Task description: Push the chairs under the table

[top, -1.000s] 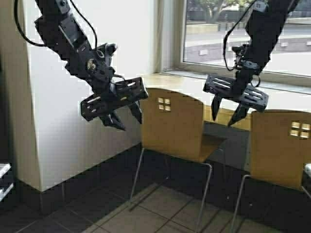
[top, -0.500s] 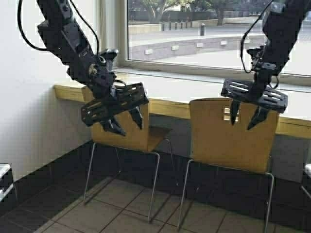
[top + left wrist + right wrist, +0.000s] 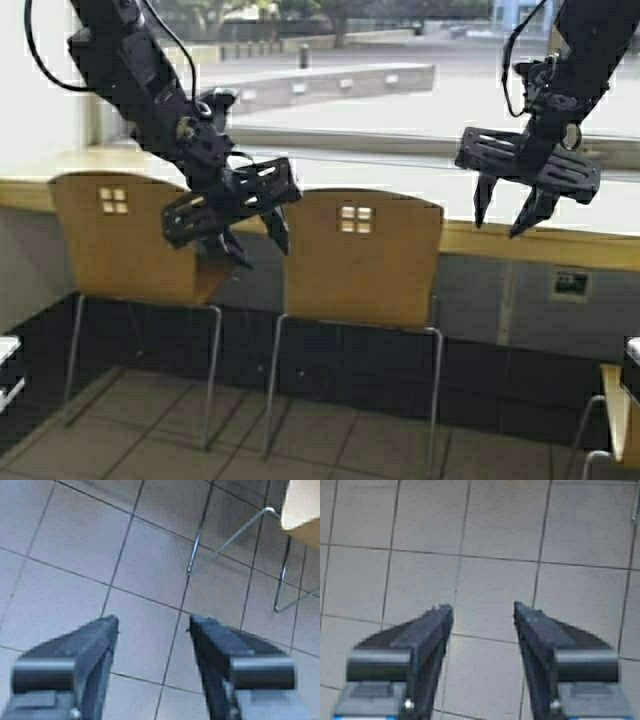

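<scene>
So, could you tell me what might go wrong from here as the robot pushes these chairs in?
1. The left claw hangs open between the left chair and the middle chair; a push from there could slip past either backrest.
2. The right claw is open and raised in front of the table, beside the middle chair, so driving forward could knock it against the table edge.
3. A third chair sits at the robot's right, easily clipped.

I see two tan plywood chairs, the left chair (image 3: 125,235) and the middle chair (image 3: 362,258), standing upright side by side (backrests toward me), seats facing the long cream-topped table (image 3: 520,240) along the window.
</scene>
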